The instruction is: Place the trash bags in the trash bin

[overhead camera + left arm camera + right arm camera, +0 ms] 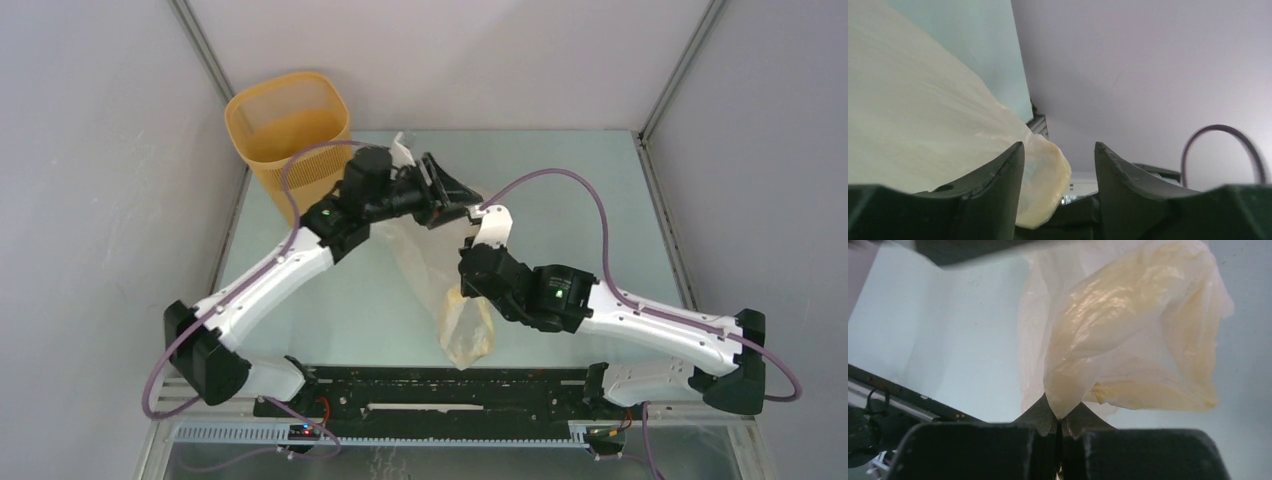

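The yellow-orange mesh trash bin (290, 125) stands upright at the table's far left corner. The cream translucent trash bag (465, 335) stretches across the table's middle, its bunched yellowish end nearest the arm bases. My right gripper (460, 293) is shut on a fold of the bag (1128, 340), with the jaws pinched together (1060, 419). My left gripper (468, 198) is open, to the right of the bin and over the bag's far end. In the left wrist view the bag (923, 125) lies beside and behind the left finger (1003, 180). The gap between the fingers (1059, 152) is empty.
Grey enclosure walls stand close on the left, right and back of the table (580, 200). A black rail (450, 395) with the arm bases runs along the near edge. Purple cables (560, 180) loop above both arms.
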Action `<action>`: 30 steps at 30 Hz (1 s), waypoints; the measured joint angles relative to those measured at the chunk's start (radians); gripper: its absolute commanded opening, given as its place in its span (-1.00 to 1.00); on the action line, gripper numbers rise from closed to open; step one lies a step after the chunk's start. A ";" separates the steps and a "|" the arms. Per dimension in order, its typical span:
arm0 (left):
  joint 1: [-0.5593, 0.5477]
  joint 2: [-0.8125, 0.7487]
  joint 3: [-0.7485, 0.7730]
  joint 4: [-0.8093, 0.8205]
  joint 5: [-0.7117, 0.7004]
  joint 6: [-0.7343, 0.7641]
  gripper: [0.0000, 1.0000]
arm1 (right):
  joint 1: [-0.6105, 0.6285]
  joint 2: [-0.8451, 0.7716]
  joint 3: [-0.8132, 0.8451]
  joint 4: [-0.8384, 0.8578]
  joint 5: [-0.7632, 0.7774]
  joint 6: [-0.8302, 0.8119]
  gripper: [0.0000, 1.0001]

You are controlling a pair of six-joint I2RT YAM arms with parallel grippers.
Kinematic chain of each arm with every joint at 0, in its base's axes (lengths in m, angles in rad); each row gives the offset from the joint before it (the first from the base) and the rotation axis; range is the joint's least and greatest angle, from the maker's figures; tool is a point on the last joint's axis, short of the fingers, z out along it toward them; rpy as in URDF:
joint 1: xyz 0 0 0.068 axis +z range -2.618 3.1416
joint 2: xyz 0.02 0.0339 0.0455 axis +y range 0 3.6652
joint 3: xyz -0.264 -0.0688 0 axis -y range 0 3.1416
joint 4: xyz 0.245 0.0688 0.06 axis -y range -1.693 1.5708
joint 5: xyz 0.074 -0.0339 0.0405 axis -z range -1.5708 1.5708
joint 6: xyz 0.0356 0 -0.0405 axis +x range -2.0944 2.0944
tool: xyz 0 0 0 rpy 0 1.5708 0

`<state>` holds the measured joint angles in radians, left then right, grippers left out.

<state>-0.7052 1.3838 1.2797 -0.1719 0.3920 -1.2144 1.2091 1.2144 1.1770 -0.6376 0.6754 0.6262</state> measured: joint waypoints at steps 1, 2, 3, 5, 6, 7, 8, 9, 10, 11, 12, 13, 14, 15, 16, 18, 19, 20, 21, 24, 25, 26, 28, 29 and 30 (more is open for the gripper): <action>0.018 -0.018 0.021 -0.037 -0.006 0.042 0.37 | -0.012 -0.009 0.000 -0.005 -0.015 0.000 -1.00; 0.043 -0.046 0.035 -0.070 -0.016 0.082 0.50 | -0.035 -0.022 0.000 -0.014 -0.053 0.003 -1.00; 0.069 -0.078 0.041 -0.095 -0.024 0.114 0.64 | -0.066 -0.042 -0.005 -0.022 -0.093 0.007 -1.00; 0.150 -0.175 0.041 -0.163 -0.043 0.188 0.71 | -0.118 -0.096 -0.033 -0.026 -0.163 0.012 -1.00; 0.192 -0.224 0.042 -0.197 -0.061 0.225 0.70 | -0.138 -0.130 -0.052 -0.031 -0.192 0.013 -1.00; 0.227 -0.263 0.047 -0.232 -0.079 0.257 0.65 | -0.159 -0.175 -0.077 -0.038 -0.228 0.013 -1.00; 0.266 -0.301 0.061 -0.285 -0.105 0.297 0.60 | -0.168 -0.214 -0.091 -0.049 -0.254 0.013 -1.00; 0.302 -0.330 0.086 -0.343 -0.132 0.342 0.55 | -0.172 -0.253 -0.098 -0.062 -0.277 0.013 -1.00; 0.332 -0.338 0.116 -0.394 -0.153 0.378 0.53 | -0.181 -0.288 -0.098 -0.074 -0.301 0.013 -1.00; 0.363 -0.338 0.165 -0.461 -0.183 0.423 0.52 | -0.189 -0.323 -0.098 -0.081 -0.322 0.014 -1.00; 0.394 -0.327 0.235 -0.533 -0.231 0.471 0.52 | -0.200 -0.354 -0.097 -0.089 -0.340 0.016 -1.00; 0.409 -0.312 0.283 -0.571 -0.266 0.503 0.51 | -0.216 -0.385 -0.095 -0.100 -0.357 0.020 -1.00; 0.420 -0.291 0.339 -0.606 -0.310 0.540 0.51 | -0.236 -0.412 -0.093 -0.112 -0.372 0.024 -1.00; 0.426 -0.269 0.388 -0.633 -0.349 0.573 0.51 | -0.256 -0.434 -0.087 -0.129 -0.383 0.027 -1.00; 0.427 -0.242 0.432 -0.655 -0.393 0.602 0.51 | -0.276 -0.454 -0.077 -0.150 -0.397 0.031 -1.00; 0.427 -0.190 0.491 -0.676 -0.449 0.646 0.46 | -0.298 -0.478 -0.055 -0.184 -0.410 0.035 -1.00; 0.427 -0.164 0.516 -0.686 -0.471 0.662 0.45 | -0.304 -0.487 -0.036 -0.206 -0.417 0.035 -1.00; 0.427 -0.117 0.562 -0.710 -0.497 0.684 0.44 | -0.306 -0.492 -0.018 -0.222 -0.425 0.035 -1.00; 0.427 -0.071 0.619 -0.728 -0.518 0.703 0.45 | -0.308 -0.496 0.000 -0.238 -0.430 0.035 -1.00; 0.427 0.135 0.845 -0.773 -0.581 0.768 0.48 | -0.314 -0.497 0.051 -0.290 -0.434 0.033 -1.00; 0.427 0.199 0.908 -0.781 -0.603 0.785 0.48 | -0.316 -0.497 0.071 -0.314 -0.435 0.032 -1.00; 0.427 0.245 0.945 -0.782 -0.621 0.799 0.51 | -0.319 -0.497 0.088 -0.335 -0.434 0.031 -1.00; 0.427 0.340 1.015 -0.801 -0.666 0.828 0.57 | -0.325 -0.499 0.137 -0.389 -0.429 0.031 -1.00; 0.427 0.373 1.035 -0.806 -0.684 0.838 0.61 | -0.327 -0.501 0.158 -0.409 -0.426 0.031 -1.00; 0.427 0.409 1.051 -0.808 -0.703 0.851 0.67 | -0.329 -0.505 0.181 -0.433 -0.424 0.031 -1.00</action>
<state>-0.2783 1.7924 2.3306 -0.9802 -0.3107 -0.3637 0.8803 0.7097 1.3579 -1.0710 0.2516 0.6575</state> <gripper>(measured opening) 0.774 0.007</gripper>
